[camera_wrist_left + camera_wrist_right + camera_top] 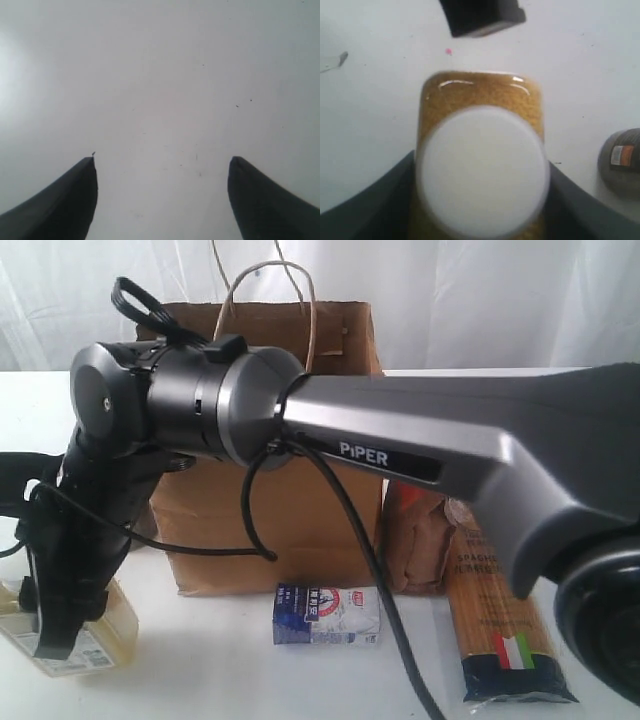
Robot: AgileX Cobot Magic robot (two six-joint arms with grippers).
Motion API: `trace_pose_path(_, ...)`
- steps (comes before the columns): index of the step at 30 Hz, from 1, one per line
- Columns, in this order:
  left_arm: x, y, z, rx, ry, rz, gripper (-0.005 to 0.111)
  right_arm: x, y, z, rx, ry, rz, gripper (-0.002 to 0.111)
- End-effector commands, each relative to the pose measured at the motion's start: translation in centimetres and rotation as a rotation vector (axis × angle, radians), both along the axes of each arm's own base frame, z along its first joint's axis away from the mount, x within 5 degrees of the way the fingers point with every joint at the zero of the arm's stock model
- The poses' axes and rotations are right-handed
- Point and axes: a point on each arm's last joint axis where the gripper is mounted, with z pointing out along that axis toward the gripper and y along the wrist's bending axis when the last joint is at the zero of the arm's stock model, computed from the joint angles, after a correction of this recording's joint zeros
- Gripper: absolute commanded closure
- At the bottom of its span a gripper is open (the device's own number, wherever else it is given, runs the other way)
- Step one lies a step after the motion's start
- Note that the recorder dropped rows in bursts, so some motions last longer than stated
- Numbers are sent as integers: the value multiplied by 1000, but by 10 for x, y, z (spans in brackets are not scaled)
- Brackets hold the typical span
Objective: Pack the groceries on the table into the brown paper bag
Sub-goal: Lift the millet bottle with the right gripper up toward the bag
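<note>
You can read "PiPER" in white on the grey arm (420,440) that stretches across the exterior view from the right. The long spaghetti packet (505,625) shows pale capitals beginning "SPAGHE", with a green-white-red flag above its dark blue end. The small blue-white carton (327,615) carries a red emblem and print too small to read. It lies on the white tabletop (220,670) just in front of the brown paper bag (290,350). That bag is matte kraft, boxy and upright, with 2 thin twisted loop handles. The crinkled brown-orange pouch (415,540) sits between the bag and the spaghetti packet.

Your right claw (481,157) is pinching the yellow white-capped bottle (480,92), which is low at the far left of the exterior view. The right wrist view shows 1 dark finger against each side of it. The bottle is clear and flat-sided, full of golden contents, with a smooth round cap (482,170). Only the exterior view shows its white printed label, which is unreadable.

The right wrist view shows the tin can (620,160), grey with a blurred orange label, apart from the bottle. It also shows a black block (480,15) beyond the bottle.

Your left claw (163,159) appears only in the left wrist view: 2 dark fingers spread wide over bare tabletop, nothing between them.
</note>
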Motion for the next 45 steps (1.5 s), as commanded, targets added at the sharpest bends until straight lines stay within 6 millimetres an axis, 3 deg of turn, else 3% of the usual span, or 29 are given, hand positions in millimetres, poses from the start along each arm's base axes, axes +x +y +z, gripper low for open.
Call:
trace_pose_path(1, -6, 4, 4, -13, -20, 40, 32, -9, -5, 25, 23, 27, -7, 108)
trace_pose_path(7, -14, 6, 10, -57, -43, 45, 32, -19, -17, 55, 47, 52, -43, 108)
trace_pose_path(22, -19, -1, 4, -155, 32, 10, 32, -48, -75, 180, 315, -94, -167, 108)
trace_pose_path(27, -18, -4, 4, -167, 29, -25, 32, -53, -95, 211, 419, -153, -240, 108)
trace_pose_path(45, -19, -5, 3, -178, 49, -33, 32, -41, -146, 270, 591, -449, -586, 108)
